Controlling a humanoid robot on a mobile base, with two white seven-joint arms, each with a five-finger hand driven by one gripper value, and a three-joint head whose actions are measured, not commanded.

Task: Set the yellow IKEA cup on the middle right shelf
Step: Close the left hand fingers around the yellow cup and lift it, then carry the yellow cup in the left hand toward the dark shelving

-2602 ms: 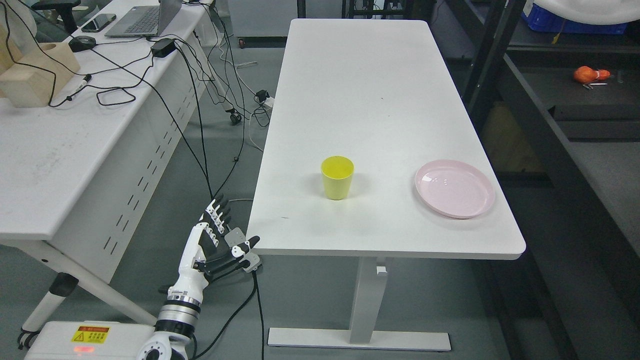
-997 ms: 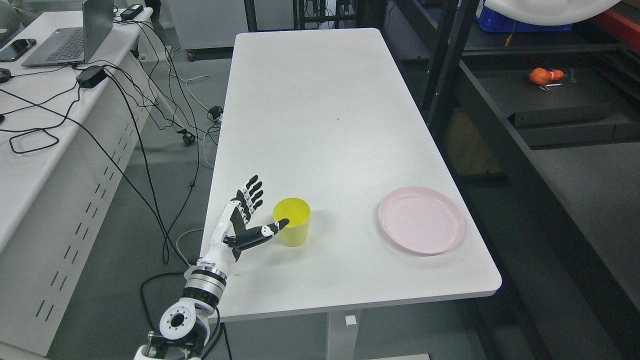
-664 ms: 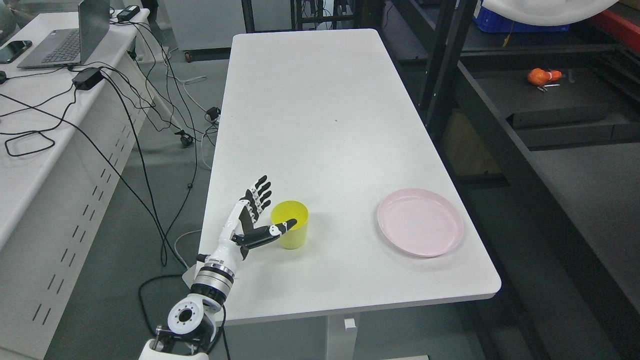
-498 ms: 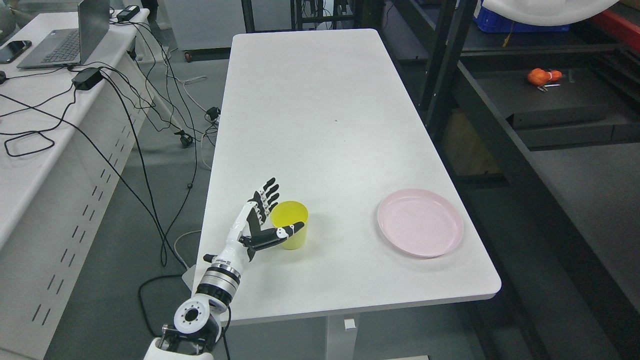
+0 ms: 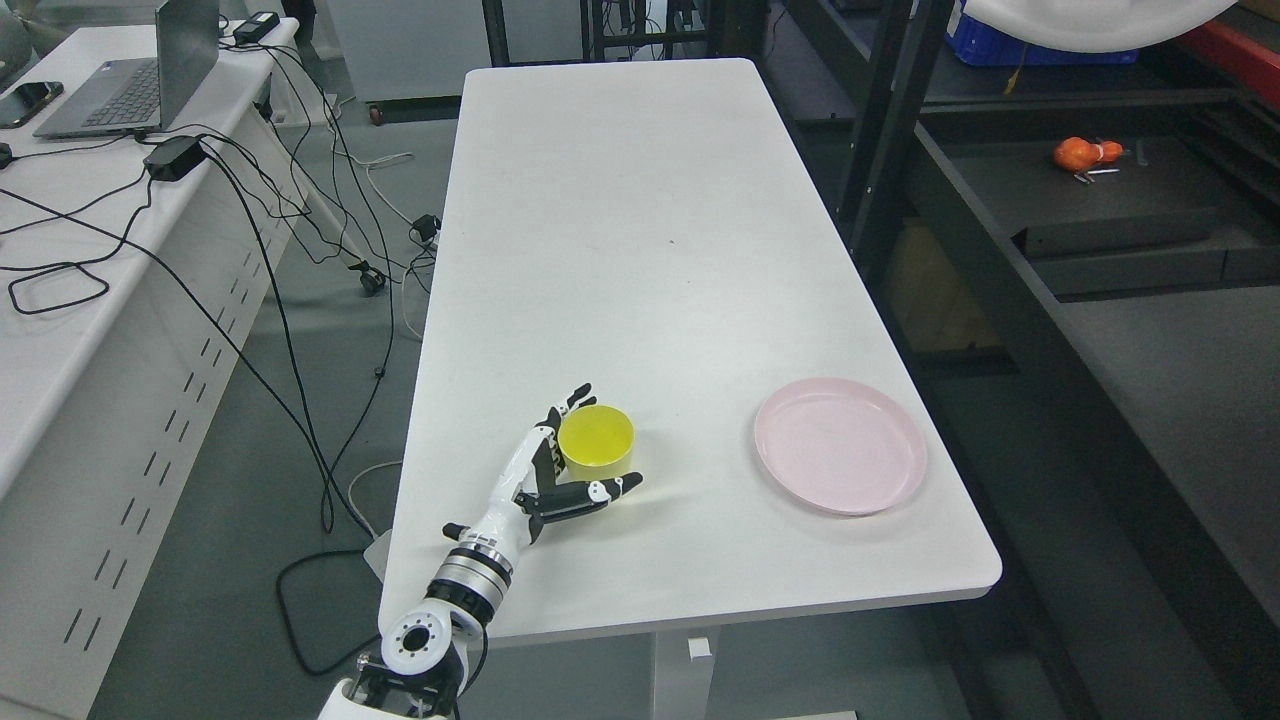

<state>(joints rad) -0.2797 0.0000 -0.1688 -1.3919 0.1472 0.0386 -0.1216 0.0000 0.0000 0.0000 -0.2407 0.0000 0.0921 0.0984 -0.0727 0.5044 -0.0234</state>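
Observation:
The yellow cup [image 5: 597,436] stands upright on the white table [image 5: 620,200], near its front left part. My left hand [image 5: 606,442] comes in from the lower left and is open around the cup. Its fingers [image 5: 572,400] reach behind the cup's left side and its thumb [image 5: 600,490] lies stretched across the front of the cup, low against the wall. The cup sits between thumb and fingers; I cannot tell whether they press on it. My right hand is out of view.
A pink plate [image 5: 840,458] lies on the table to the cup's right. A black shelf rack [image 5: 1100,230] stands along the table's right side, with an orange object [image 5: 1078,152] on it. A desk [image 5: 60,330] with a laptop [image 5: 130,80] and cables stands at the left.
My left hand has come up from below the table edge and moved right around the cup. The cup has shifted slightly to the right. The camera view also shifted since the earliest frame.

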